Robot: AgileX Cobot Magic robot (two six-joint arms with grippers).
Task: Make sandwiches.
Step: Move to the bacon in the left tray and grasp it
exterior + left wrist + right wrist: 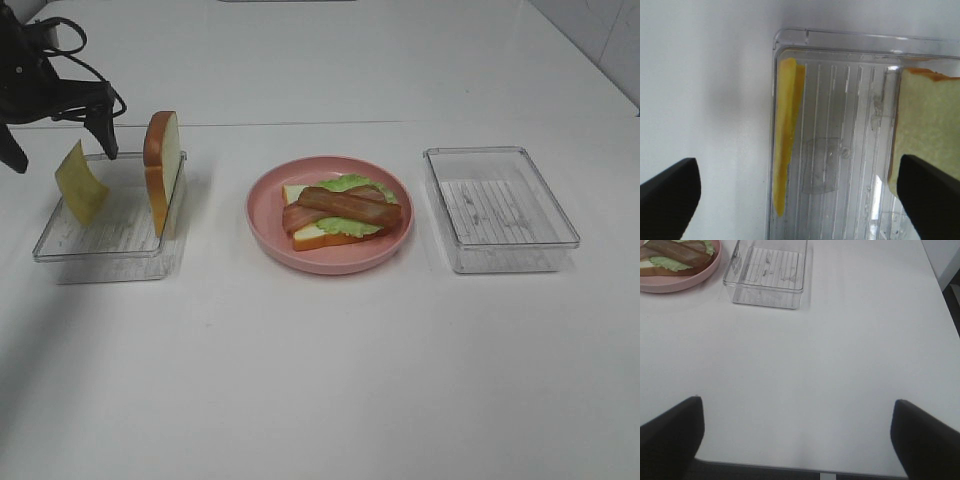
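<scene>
- Left tool [60, 150] [797, 200]: jaws spread wide, holding nothing, hanging over the left clear tray [100, 245].
- Right tool [797, 437]: jaws spread wide, empty, over bare tabletop [840, 365], well apart from the right clear tray [767, 295].
- Left tray: cheese square [80, 182] leans on edge at one side; upright bread slice [162, 170] stands at the other.
- Pink plate [270, 220], between the trays: bottom bread slice [330, 235], lettuce leaf [350, 185] on it, two bacon strips [345, 208] on top.

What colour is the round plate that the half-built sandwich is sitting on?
The plate is plain pink, with no pattern. It shows best in the exterior high view.
</scene>
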